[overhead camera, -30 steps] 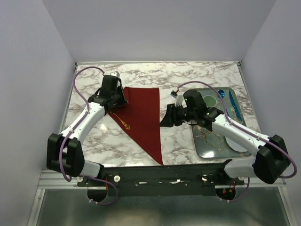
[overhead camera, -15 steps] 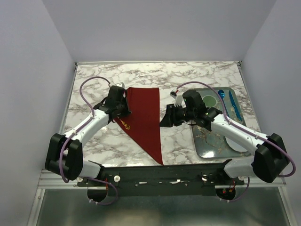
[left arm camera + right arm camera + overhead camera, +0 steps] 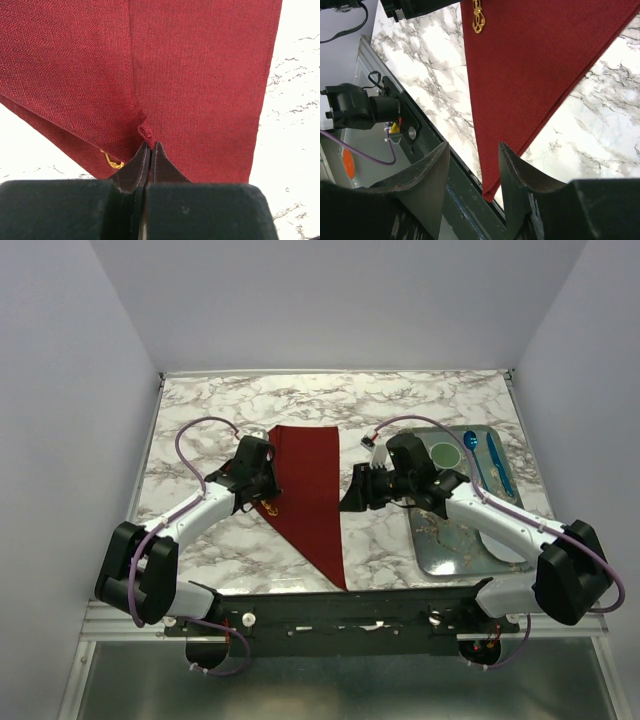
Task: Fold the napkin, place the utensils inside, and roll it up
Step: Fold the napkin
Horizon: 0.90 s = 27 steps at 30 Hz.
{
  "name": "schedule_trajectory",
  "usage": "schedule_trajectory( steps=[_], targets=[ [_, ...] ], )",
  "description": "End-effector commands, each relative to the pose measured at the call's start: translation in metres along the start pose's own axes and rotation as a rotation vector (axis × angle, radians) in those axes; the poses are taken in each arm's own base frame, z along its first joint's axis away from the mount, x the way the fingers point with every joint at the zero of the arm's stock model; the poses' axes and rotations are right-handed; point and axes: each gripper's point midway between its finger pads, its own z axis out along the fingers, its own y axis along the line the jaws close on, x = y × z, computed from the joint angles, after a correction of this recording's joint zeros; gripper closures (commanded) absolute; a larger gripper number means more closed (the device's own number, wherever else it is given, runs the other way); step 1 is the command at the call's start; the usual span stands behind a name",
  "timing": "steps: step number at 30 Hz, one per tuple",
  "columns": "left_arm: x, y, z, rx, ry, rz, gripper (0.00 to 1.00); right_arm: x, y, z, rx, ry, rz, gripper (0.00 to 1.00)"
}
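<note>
The dark red napkin (image 3: 312, 488) lies on the marble table as a long triangle pointing toward the near edge. My left gripper (image 3: 261, 476) is shut on its left corner, with the fingertips (image 3: 151, 146) pinching a small tuck of the napkin (image 3: 200, 75) and the flap lifted over the cloth. A gold utensil (image 3: 270, 506) peeks out under that flap; its tip (image 3: 113, 161) shows in the left wrist view and its ornate end (image 3: 477, 19) in the right wrist view. My right gripper (image 3: 350, 490) hovers open just right of the napkin (image 3: 530, 65), nothing between its fingers.
A metal tray (image 3: 455, 545) sits at the right, holding a green dish (image 3: 443, 453) and blue utensils (image 3: 497, 465). The dark front rail (image 3: 330, 605) runs along the near table edge, just past the napkin's tip.
My left gripper has moved nearer and slightly right, pulling the napkin's left corner inward over the cloth and the gold utensil. The right arm has barely moved.
</note>
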Motion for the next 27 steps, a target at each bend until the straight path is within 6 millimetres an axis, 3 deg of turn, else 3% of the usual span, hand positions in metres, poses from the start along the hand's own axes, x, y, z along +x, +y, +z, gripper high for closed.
schedule_trajectory(
  steps=[1,5,13,17,18,20,25,27],
  targets=[
    [-0.002,-0.006,-0.004,0.029,-0.031,-0.005,1.00,0.004,-0.003,0.005,-0.012,0.009,0.010,0.48],
    [0.002,-0.004,-0.004,0.026,-0.028,0.001,0.99,0.006,-0.003,0.007,-0.014,0.018,0.014,0.48],
    [0.022,0.008,-0.002,0.001,0.014,-0.008,0.78,0.008,-0.005,0.011,-0.018,0.030,0.017,0.48],
    [0.030,0.011,0.000,0.002,0.035,-0.015,0.75,0.010,-0.009,0.017,-0.019,0.043,0.028,0.48],
    [0.031,0.011,-0.001,0.002,0.037,-0.017,0.70,0.011,-0.011,0.019,-0.017,0.052,0.032,0.48],
    [0.035,0.008,-0.004,0.025,0.055,-0.017,0.52,0.010,-0.011,0.023,-0.022,0.057,0.035,0.48],
    [0.009,-0.020,-0.033,0.138,-0.007,-0.014,0.19,0.009,-0.015,0.041,-0.036,0.101,0.048,0.48],
    [-0.007,-0.034,-0.043,0.174,-0.035,-0.003,0.19,0.004,-0.015,0.045,-0.041,0.099,0.046,0.48]
  ],
)
